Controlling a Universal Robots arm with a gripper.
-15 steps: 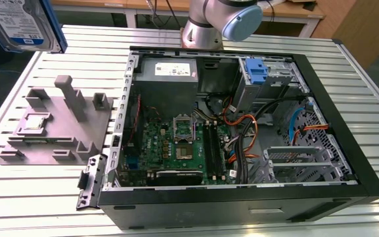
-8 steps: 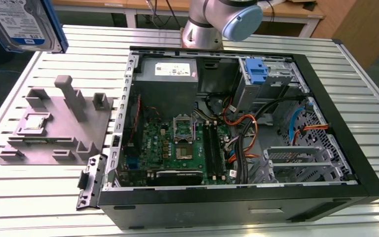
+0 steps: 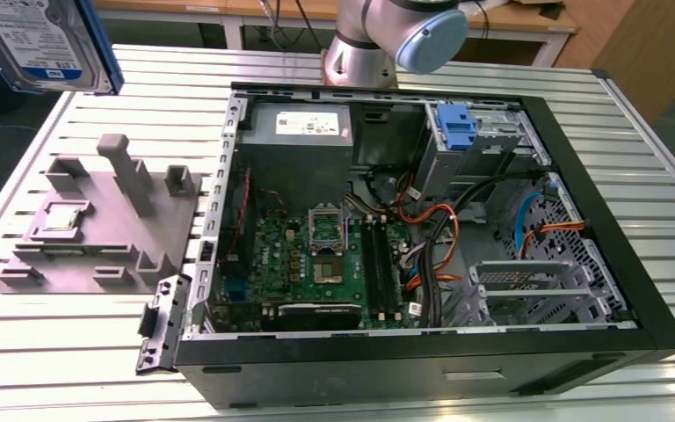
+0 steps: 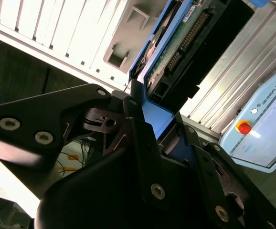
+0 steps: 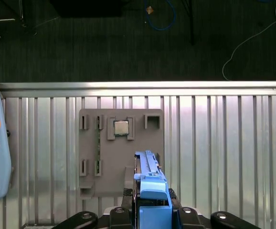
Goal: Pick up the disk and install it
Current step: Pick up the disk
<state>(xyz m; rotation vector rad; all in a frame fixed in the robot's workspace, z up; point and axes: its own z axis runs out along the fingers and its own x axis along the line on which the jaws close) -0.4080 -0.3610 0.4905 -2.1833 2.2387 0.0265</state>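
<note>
You are mid-carry: the pick is done and the install is not. The gripper (image 5: 151, 196) is clamped on the disk (image 3: 47, 40) by its blue side rails. It holds the disk upright in the air, well apart from the computer case (image 3: 373, 369) and above the grey fixture (image 3: 115, 220) that lies beside the case.

In my judgement, the next move calls for bringing the disk over the case and squaring its rails with 1 drive bay, near the blue bracket (image 3: 459, 132).

Case and fixture rest on a slatted metal table (image 3: 68, 352). Dark floor with loose cables (image 5: 159, 19) lies past the table's edge.
</note>
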